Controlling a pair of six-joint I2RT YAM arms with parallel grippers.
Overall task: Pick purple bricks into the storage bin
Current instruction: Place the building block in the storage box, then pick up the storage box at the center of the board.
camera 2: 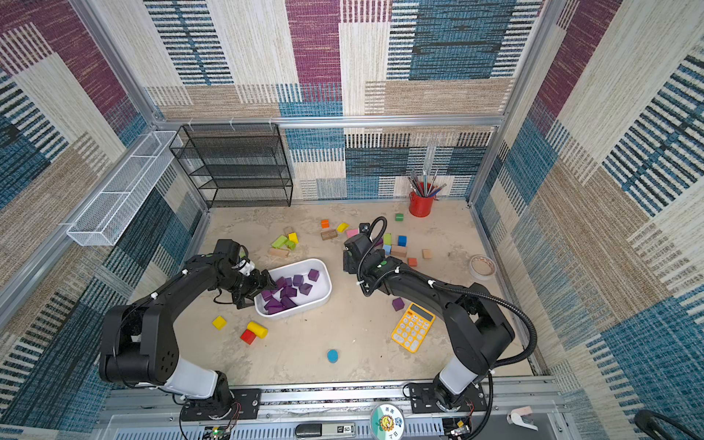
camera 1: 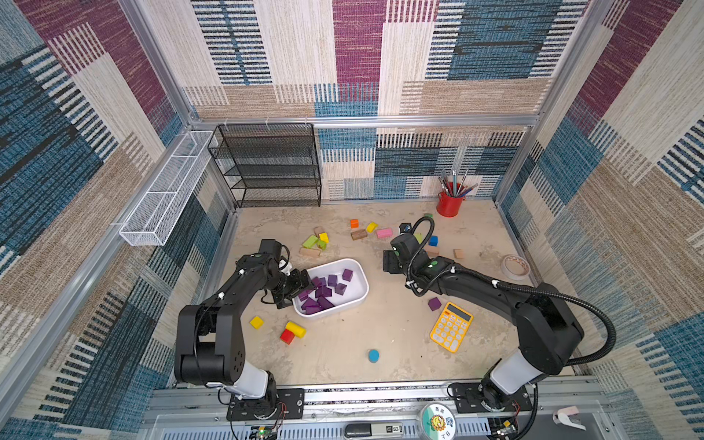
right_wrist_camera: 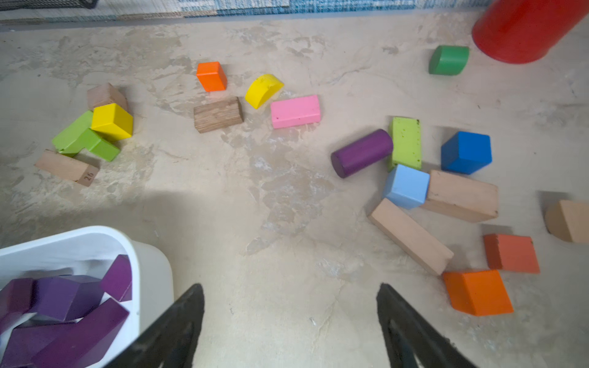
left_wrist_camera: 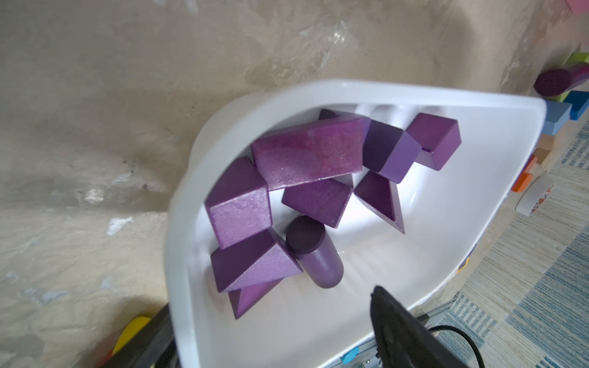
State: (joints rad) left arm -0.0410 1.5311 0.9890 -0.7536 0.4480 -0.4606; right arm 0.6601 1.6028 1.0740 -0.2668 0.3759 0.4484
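Top views: storage bin (camera 1: 356,290) sat on the bench (camera 1: 381,335), left of centre. It was a white glossy tub with smooth walls and rounded corners, long axis running near-left to far-right. The bench surface was mottled beige, plaster-like. The purple bricks (camera 1: 324,292) were piled mostly in the bin's near-left half, matte and hard-edged, pointing every which way. One loose purple cube (camera 1: 434,303) lay right of the bin, just beside the far-left corner of the yellow calculator (camera 1: 451,327), not touching it. The left fingers (camera 1: 304,279) were at the bin's left end. The right fingers (camera 1: 389,263) hung over bare bench right of the bin's far end. Both top views showed the same layout.

Left wrist: about ten bricks in the bin: cubes, triangular wedges, one oblong bar (left_wrist_camera: 306,153) lying across the heap and one short cylinder (left_wrist_camera: 314,251) leaning with a flat end showing. The paint had faint grain and a slight sheen. The left fingers were spread wide with no brick between them, one over the bin's floor, the other outside its rim. Contact with the rim: couldn't tell.

Right wrist: the right fingers were wide apart, nothing gripped, bare bench between them. A purple cylinder (right_wrist_camera: 361,153) lay on its side among mixed blocks far-right of the bin. One end was against a lime green bar (right_wrist_camera: 405,143), long axis roughly crosswise to that bar.
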